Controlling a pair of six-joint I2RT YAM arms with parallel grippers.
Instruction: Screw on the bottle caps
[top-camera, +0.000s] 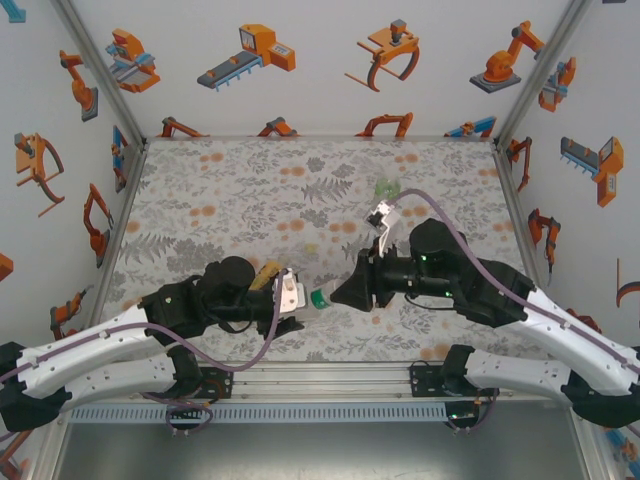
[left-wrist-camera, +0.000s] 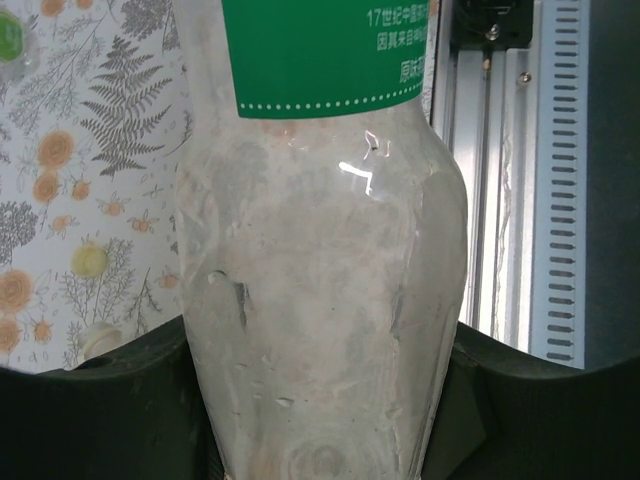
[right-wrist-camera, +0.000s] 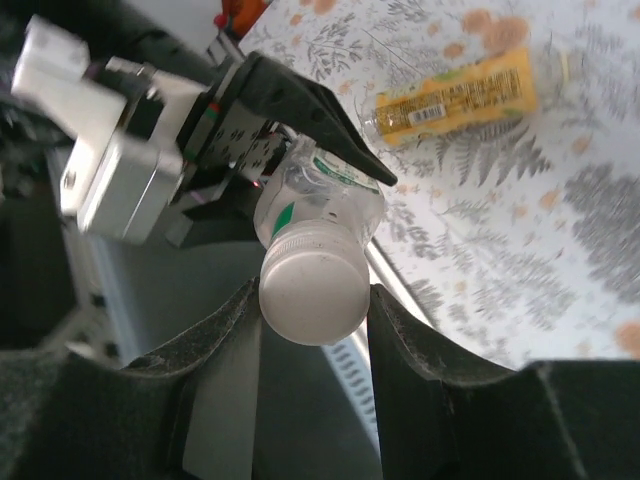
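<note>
Clear plastic bottle with green label (left-wrist-camera: 320, 300): horizontal, off the surface (top-camera: 230, 190), white round screw cap (right-wrist-camera: 313, 290) on its neck. Orange-yellow plastic bottle (right-wrist-camera: 455, 98): lying sideways on the surface. Pale yellow round cap (left-wrist-camera: 88, 260): loose on the surface.

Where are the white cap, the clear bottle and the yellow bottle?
white cap (right-wrist-camera: 312, 300): right wrist view, its flat top.
clear bottle (left-wrist-camera: 320, 300): left wrist view, its body.
yellow bottle (right-wrist-camera: 455, 97): right wrist view, its label.

On my feed the counter (top-camera: 250, 190) wears a grey fern print dotted with orange flowers, evenly lit. White walls (top-camera: 320, 90) printed with orange robot arms close it on three sides, with aluminium posts (top-camera: 105, 70) at the corners. A metal rail (top-camera: 330, 378) runs along the near edge.
</note>
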